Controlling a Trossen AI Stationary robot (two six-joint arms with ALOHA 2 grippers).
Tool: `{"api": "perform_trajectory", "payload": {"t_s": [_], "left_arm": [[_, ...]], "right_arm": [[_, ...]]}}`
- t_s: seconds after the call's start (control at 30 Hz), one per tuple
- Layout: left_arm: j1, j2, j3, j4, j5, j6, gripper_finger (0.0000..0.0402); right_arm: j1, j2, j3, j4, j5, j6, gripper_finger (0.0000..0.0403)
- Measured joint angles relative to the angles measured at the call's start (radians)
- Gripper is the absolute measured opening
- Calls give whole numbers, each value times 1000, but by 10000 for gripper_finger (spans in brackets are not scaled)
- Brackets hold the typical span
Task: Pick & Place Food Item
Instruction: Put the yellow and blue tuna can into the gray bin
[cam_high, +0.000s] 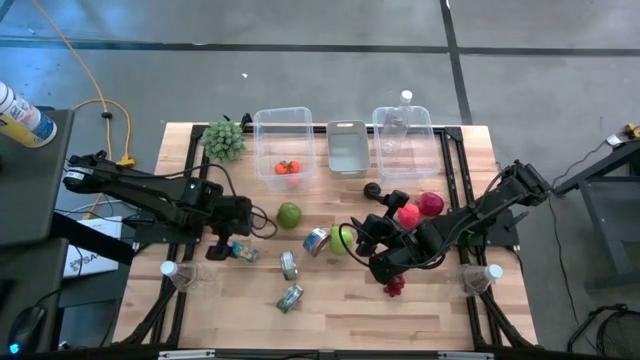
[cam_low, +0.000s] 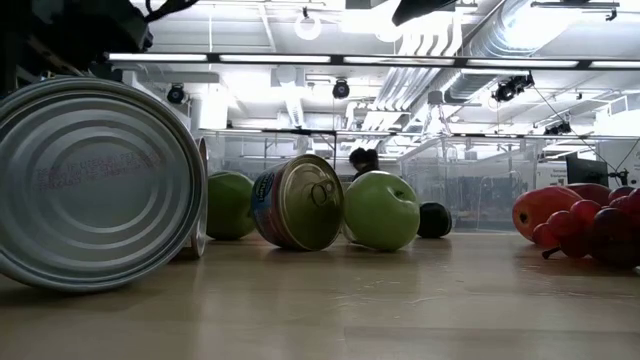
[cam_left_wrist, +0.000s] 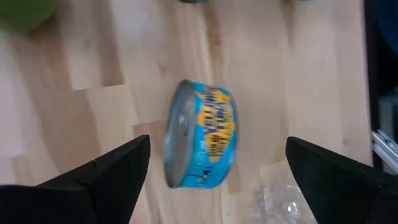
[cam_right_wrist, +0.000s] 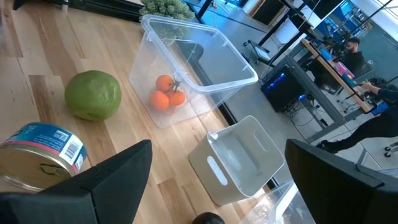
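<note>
A blue-and-yellow tin (cam_left_wrist: 203, 135) is seen lying on its side just left of the clear bin (cam_high: 282, 148) w/ small tomatoes (cam_high: 287, 167), nearer the front edge.

On the table (cam_high: 440, 300), 3 containers are lining the 12 o'clock edge: a bin (cam_high: 282, 148) holding tomatoes (cam_high: 287, 168), a tray (cam_high: 347, 148) at its 3 o'clock, then another bin (cam_high: 403, 142). A leafy bunch (cam_high: 224, 140) is lying at the first bin's 9 o'clock. A dark green fruit is sitting at that bin's 6 o'clock. 4 cans are lying nearer 6 o'clock, one (cam_high: 243, 252) beneath the left gripper (cam_high: 232, 243)
</note>
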Motion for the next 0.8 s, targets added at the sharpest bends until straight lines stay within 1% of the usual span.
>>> {"api": "perform_trajectory", "payload": {"t_s": [0.1, 0.27, 0.6, 0.8], "left_arm": [[0, 0, 0, 0, -18, -14, 364], [0, 0, 0, 0, -17, -8, 364], [-54, 0, 0, 53, -46, 12, 364], [-72, 1, -1, 70, -48, 10, 364]], "right_arm": [[0, 0, 0, 0, 0, 1, 357], [0, 0, 0, 0, 0, 1, 357], [0, 0, 0, 8, -1, 5, 357], [0, 0, 0, 7, -30, 24, 357]]}}
